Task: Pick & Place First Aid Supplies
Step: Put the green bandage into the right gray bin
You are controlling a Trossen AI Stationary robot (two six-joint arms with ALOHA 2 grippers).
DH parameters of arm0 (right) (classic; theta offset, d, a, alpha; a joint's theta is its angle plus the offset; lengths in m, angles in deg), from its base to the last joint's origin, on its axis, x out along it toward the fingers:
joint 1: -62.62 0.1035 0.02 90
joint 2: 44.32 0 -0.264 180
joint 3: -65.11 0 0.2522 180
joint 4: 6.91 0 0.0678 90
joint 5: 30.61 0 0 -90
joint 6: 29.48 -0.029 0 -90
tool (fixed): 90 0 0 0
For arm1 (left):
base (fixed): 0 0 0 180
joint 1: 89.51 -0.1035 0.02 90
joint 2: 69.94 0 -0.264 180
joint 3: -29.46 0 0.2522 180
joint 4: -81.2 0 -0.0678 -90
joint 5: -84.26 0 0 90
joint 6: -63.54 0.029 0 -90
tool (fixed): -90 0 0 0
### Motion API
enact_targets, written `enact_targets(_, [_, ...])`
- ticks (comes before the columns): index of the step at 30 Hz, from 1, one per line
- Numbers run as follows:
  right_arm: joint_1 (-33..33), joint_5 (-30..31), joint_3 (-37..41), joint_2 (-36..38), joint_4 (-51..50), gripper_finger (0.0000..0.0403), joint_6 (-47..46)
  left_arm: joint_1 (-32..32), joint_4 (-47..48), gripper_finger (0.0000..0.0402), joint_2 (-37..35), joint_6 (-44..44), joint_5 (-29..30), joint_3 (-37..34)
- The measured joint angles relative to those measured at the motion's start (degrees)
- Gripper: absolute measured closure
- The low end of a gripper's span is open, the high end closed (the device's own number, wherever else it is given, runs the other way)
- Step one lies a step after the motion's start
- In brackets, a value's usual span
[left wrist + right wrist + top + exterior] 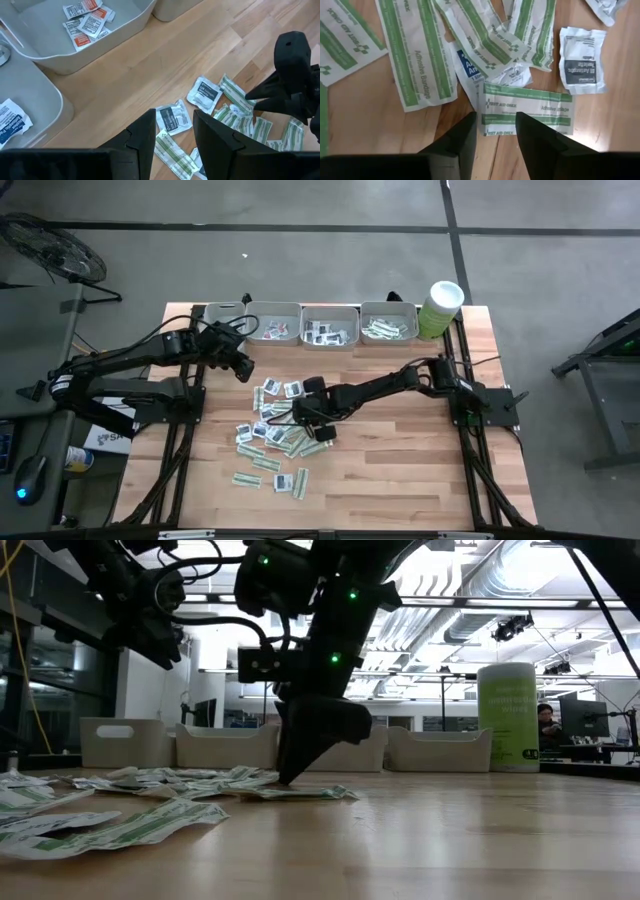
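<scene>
Several first aid sachets [275,430] lie flat in a loose pile on the wooden table, narrow green-white strips mixed with squarish white ones. My right gripper [310,420] is open and down at the pile; the low view shows its fingertips [290,776] at sachet level. In the right wrist view its fingers stand either side of one end of a green-white strip [527,110]. My left gripper [242,368] hangs open above the table between the trays and the pile, over a white sachet [172,117]. My right gripper [496,125] comes at the pile from above, pointing down. Its open fingers straddle the near end [492,120] of the green-white strip, which lies flat on the table. Whether the fingertips touch the strip, I cannot tell.
Grey trays [330,312] line the far edge, holding sorted sachets; one shows orange-marked packets [85,20]. A pale green tub [440,308] stands at their right end. Bare wood lies to the right of the pile. A person sits in the room beyond [548,725].
</scene>
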Motion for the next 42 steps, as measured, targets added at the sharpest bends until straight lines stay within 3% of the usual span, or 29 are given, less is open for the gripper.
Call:
enact_targets(15, [0.0,-2.3,0.0,0.0,-2.6,0.0398,-2.0,0.0,0.0,0.0271,0.0,0.0,0.2,0.0])
enact_targets(33, [0.0,-1.9,-0.1,0.5,-11.1,0.0402,-9.2,0.0,0.0,0.0271,0.0,0.0,0.1,0.0])
enact_targets(42, [0.0,-0.6,0.2,5.6,-16.5,0.0402,-12.1,0.0,-0.1,0.0271,0.0,-0.1,0.0,0.0])
